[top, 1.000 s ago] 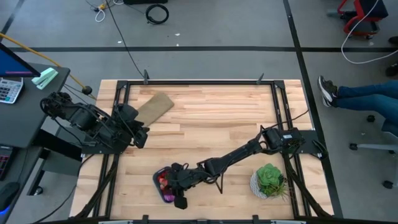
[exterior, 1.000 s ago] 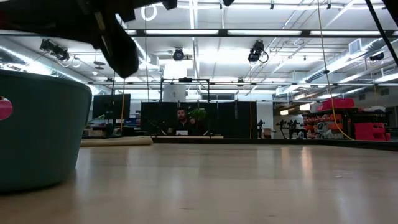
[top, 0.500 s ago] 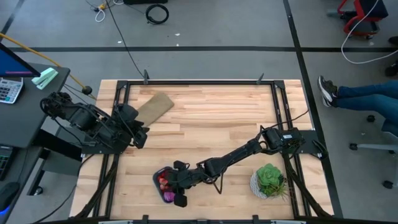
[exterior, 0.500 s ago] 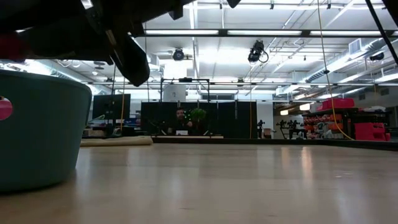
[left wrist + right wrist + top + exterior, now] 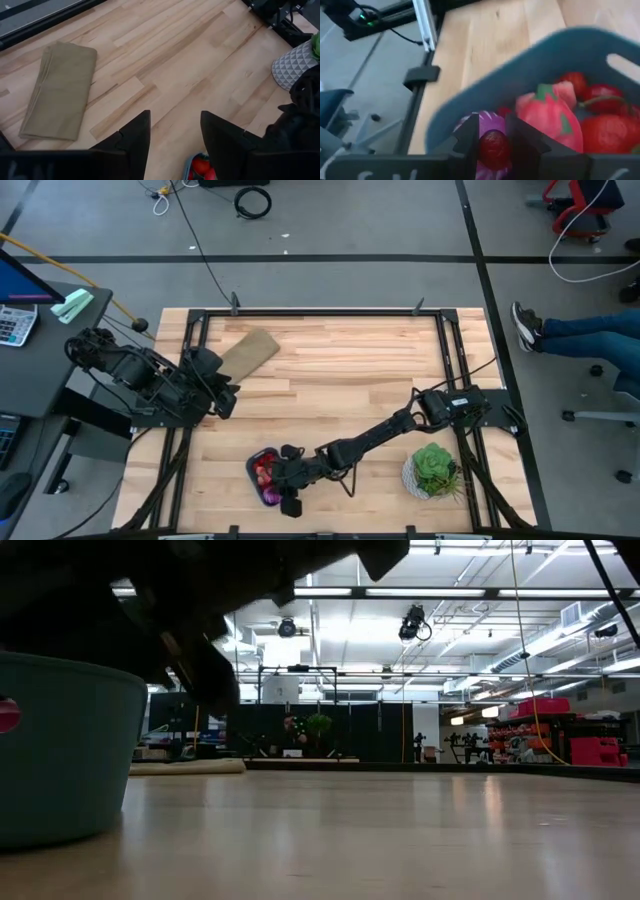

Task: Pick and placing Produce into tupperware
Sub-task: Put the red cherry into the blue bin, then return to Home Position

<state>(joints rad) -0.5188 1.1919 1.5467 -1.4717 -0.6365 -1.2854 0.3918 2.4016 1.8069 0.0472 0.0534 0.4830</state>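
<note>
We see the table (image 5: pixel 340 370) with the left arm parked at its left edge, left gripper (image 5: pixel 172 132) released – nothing between its fingers. Tan cloth (image 5: pixel 247 350) lies far left. Potted plant (image 5: pixel 433 470) sits near right. Tub (image 5: pixel 262 477) at the near edge holds red produce (image 5: pixel 600 125). Right gripper (image 5: pixel 492 142) hangs over the tub – clenched on a dark red berry (image 5: pixel 493 147).

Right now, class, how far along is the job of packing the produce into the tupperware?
Done: several red pieces lie in the tupperware. In hand: the right gripper holds a dark red berry over it. Left: release it. The left gripper waits open, away from it.
</note>
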